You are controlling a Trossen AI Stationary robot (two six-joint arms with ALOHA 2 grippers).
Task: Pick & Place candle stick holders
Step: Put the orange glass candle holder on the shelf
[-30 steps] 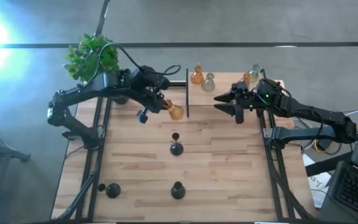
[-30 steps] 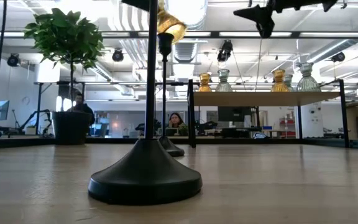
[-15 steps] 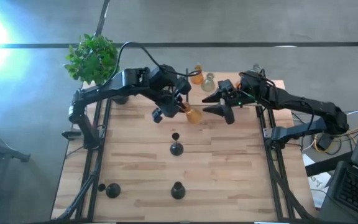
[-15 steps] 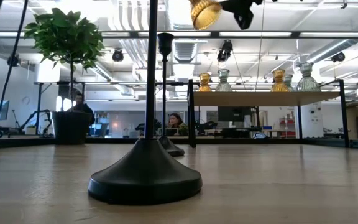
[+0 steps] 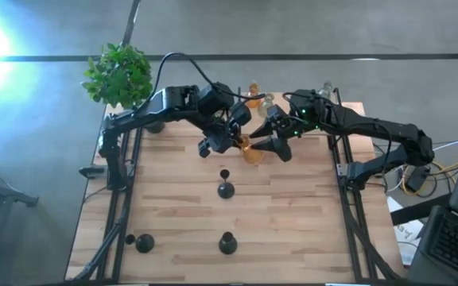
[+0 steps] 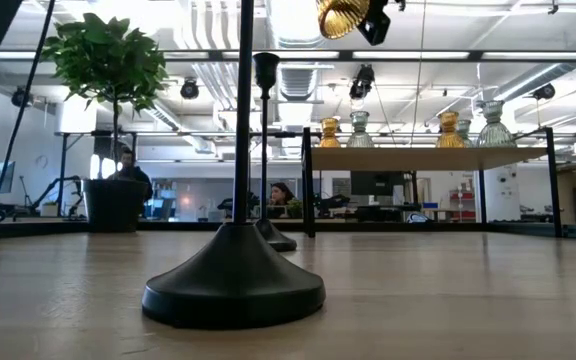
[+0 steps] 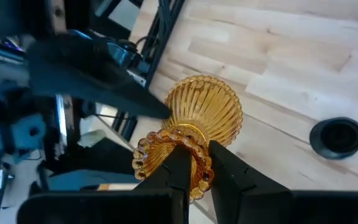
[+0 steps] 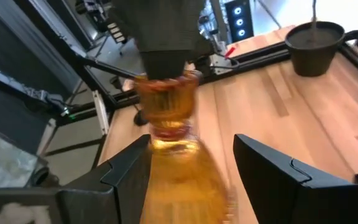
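Note:
An amber ribbed glass candle stick holder (image 5: 250,149) hangs in the air over the far middle of the table, with my left gripper (image 5: 235,143) shut on it. My right gripper (image 5: 265,145) is open; its fingers stand on either side of the holder's bulb (image 8: 185,180). Whether they touch it, I cannot tell. In the low view the holder (image 6: 338,14) shows at the top edge. Three black holders (image 5: 226,189) (image 5: 227,242) (image 5: 144,242) stand on their round bases on the table. My left gripper pinches the amber holder's beaded rim end (image 7: 166,149) between its two fingers (image 7: 180,171). The fingers slant downward from the table's left. The holder is lifted clear and tilted, its ribbed bulb (image 7: 205,109) pointing away from the fingers toward my right gripper.
A raised shelf (image 6: 428,156) at the back right carries amber and clear glass holders (image 5: 252,95) (image 5: 324,90). A thin black post (image 5: 239,119) stands at its left end. A potted plant (image 5: 119,73) stands at the far left corner.
My left gripper has carried the amber holder toward the table's right and a little up, rolling its wrist. My right gripper has come toward the table's left, still open, until its fingers stand around the holder's bulb.

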